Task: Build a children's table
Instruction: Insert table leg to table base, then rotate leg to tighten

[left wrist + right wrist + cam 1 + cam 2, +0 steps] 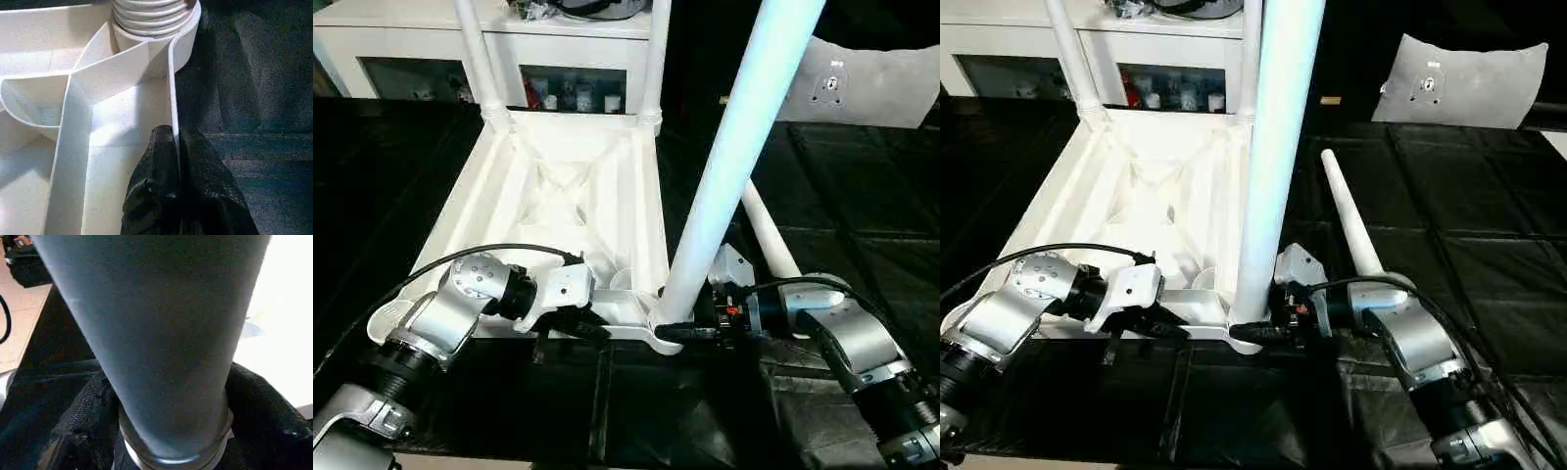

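Note:
The white tabletop lies upside down on the black mat, ribbed underside up. Two tube legs stand in its far corner sockets. A third leg rises from the near right socket, leaning slightly right. My right gripper is shut on this leg's base, with one black finger on each side. My left gripper is shut on the tabletop's near rim, its fingers pinching the thin wall. The fourth leg lies loose on the mat to the right.
White cabinets with dark openings stand behind the tabletop. A grey cushion lies at the back right. Black mat covers the floor around the work. Cables run along both silver forearms.

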Robot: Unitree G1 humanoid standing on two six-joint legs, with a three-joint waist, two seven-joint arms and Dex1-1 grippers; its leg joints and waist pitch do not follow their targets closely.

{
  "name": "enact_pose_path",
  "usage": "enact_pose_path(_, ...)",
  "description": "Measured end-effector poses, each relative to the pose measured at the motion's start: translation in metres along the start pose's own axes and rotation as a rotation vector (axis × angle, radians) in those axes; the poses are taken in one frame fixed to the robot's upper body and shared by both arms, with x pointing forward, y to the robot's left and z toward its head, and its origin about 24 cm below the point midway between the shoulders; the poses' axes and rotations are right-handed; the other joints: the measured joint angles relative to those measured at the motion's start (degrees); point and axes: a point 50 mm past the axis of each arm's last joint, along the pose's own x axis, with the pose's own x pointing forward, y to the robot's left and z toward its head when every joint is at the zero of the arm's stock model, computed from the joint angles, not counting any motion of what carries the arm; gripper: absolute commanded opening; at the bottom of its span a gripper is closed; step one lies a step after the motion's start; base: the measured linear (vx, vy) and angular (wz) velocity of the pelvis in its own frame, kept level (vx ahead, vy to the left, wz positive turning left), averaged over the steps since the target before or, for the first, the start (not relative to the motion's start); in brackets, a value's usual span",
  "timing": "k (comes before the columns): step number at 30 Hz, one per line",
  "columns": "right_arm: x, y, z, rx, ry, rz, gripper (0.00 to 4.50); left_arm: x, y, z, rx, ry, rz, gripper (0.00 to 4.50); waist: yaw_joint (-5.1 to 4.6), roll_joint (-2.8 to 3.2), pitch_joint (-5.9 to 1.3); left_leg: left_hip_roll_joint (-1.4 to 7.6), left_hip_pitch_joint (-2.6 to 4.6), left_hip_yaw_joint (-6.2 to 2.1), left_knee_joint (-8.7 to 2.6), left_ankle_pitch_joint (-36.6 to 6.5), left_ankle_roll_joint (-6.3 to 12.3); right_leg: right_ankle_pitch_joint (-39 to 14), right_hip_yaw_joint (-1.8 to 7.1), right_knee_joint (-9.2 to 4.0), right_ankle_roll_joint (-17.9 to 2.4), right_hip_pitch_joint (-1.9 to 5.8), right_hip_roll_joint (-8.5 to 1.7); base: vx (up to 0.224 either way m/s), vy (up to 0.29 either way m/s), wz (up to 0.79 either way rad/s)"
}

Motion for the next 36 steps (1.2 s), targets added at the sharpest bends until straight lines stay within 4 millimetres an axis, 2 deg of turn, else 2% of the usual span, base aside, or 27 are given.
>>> enact_pose_path(8,0.002,0.002,-0.001,0.025,-0.010,-0.005,2.72,-0.001,-0.002,-0.002,-0.035,-0.022,0.014,0.00,-0.11,0.09,0.05,0.01,0.00,0.00,-0.03,0.00,0.00,-0.02,0.00,-0.01,-0.02,-0.04,0.00,0.000,0.000,0.00)
enact_pose_path(11,0.008,0.012,-0.005,0.065,-0.068,-0.081,2.72,-0.001,-0.012,-0.005,-0.114,-0.068,0.087,0.00,-0.37,0.21,0.12,0.01,0.00,0.01,-0.15,-0.01,-0.02,-0.05,0.01,-0.09,-0.07,-0.08,0.02,0.000,0.000,0.00)
enact_pose_path(15,0.018,0.018,-0.008,0.132,-0.147,-0.263,2.72,0.001,-0.019,-0.005,-0.211,-0.088,0.204,0.00,-2.08,0.58,0.50,-0.03,0.16,0.08,-0.22,-0.01,-0.02,0.00,0.14,-0.16,-0.14,-0.09,0.02,0.000,0.000,0.00)
enact_pose_path(18,0.026,0.021,-0.009,0.205,-0.214,-0.470,2.72,0.012,-0.028,0.001,-0.323,-0.121,0.323,0.00,-3.84,0.58,0.94,-0.08,0.56,0.11,-0.63,-0.02,-0.04,-0.23,0.18,-0.57,0.25,-0.06,-0.01,0.000,0.000,0.00)
enact_pose_path(21,0.035,0.018,-0.004,0.248,-0.236,-0.658,2.72,0.025,-0.032,0.013,-0.401,-0.131,0.438,0.00,-4.78,0.32,1.42,-0.35,0.89,0.03,-1.38,-0.01,-0.05,-0.27,0.22,-1.19,0.31,-0.12,-0.10,-0.012,0.016,-0.18)
enact_pose_path(24,0.041,0.014,0.001,0.294,-0.249,-0.811,2.71,0.038,-0.031,0.024,-0.452,-0.141,0.527,0.00,-4.88,0.42,1.69,-0.41,0.97,0.02,-1.88,-0.01,-0.06,-0.27,0.23,-1.82,0.31,-0.14,-0.08,0.000,0.000,0.00)
enact_pose_path(28,0.050,0.005,0.009,0.313,-0.231,-0.951,2.71,0.050,-0.027,0.038,-0.500,-0.140,0.621,0.00,-5.03,0.55,1.85,-0.55,0.95,0.04,-1.89,-0.01,-0.05,-0.25,0.41,-1.91,0.30,-0.18,-0.08,0.000,0.000,0.00)
enact_pose_path(30,0.049,0.003,0.011,0.308,-0.230,-0.959,3.27,0.051,-0.027,0.042,-0.486,-0.135,0.631,0.00,-4.83,0.13,1.96,-0.54,0.89,0.01,-1.91,-0.01,-0.05,-0.17,0.38,-1.91,0.31,-0.20,-0.07,0.000,0.000,0.00)
enact_pose_path(34,0.046,0.003,0.012,0.283,-0.234,-0.926,3.43,0.047,-0.027,0.043,-0.431,-0.105,0.609,0.00,-4.63,-0.09,1.80,-0.50,0.90,-0.06,-2.01,-0.19,-0.28,0.60,0.33,-1.91,0.30,-0.15,0.00,0.042,-0.011,0.03)
enact_pose_path(36,0.042,0.004,0.003,0.277,-0.199,-0.889,3.75,0.043,-0.025,0.041,-0.395,-0.090,0.596,0.00,-4.57,-0.10,1.80,-0.38,0.83,-0.13,-2.06,-0.18,-0.30,0.58,0.20,-1.89,0.28,-0.20,0.10,0.000,0.000,0.00)
